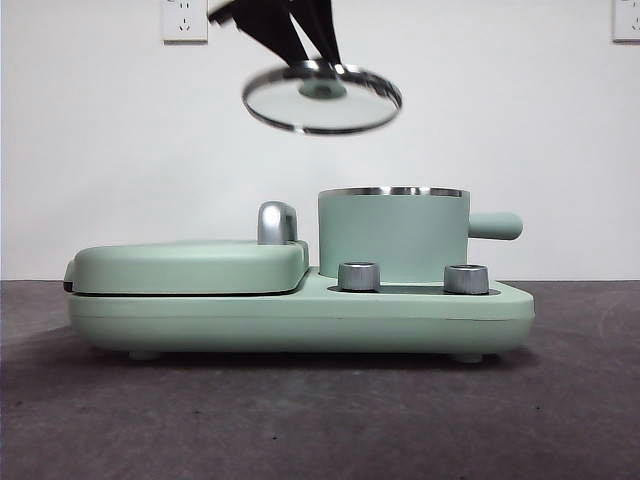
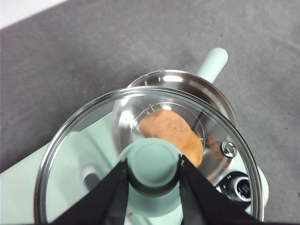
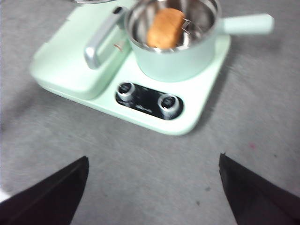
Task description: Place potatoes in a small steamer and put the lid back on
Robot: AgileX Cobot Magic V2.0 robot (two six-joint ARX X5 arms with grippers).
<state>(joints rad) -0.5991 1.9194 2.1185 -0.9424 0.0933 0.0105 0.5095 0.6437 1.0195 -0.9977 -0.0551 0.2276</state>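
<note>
While left gripper (image 2: 153, 165) grips lid (image 1: 322, 98) (knob half-hidden), potato (image 3: 165, 28) inside steamer (image 1: 393, 236).

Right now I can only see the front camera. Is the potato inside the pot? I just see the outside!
Observer: Yes. The potato lies inside the pot, seen from above by the right wrist camera.
Operator: What's holding the lid up?
Observer: The left gripper. Its fingers pinch the lid's green knob from both sides.
Operator: Is the lid over the pot?
Observer: Partly. Through the glass, the left wrist camera shows the potato and much of the pot's rim.
Operator: Where's the other arm?
Observer: The right gripper waits in front of the cooker, fingers wide open, holding nothing.
</note>
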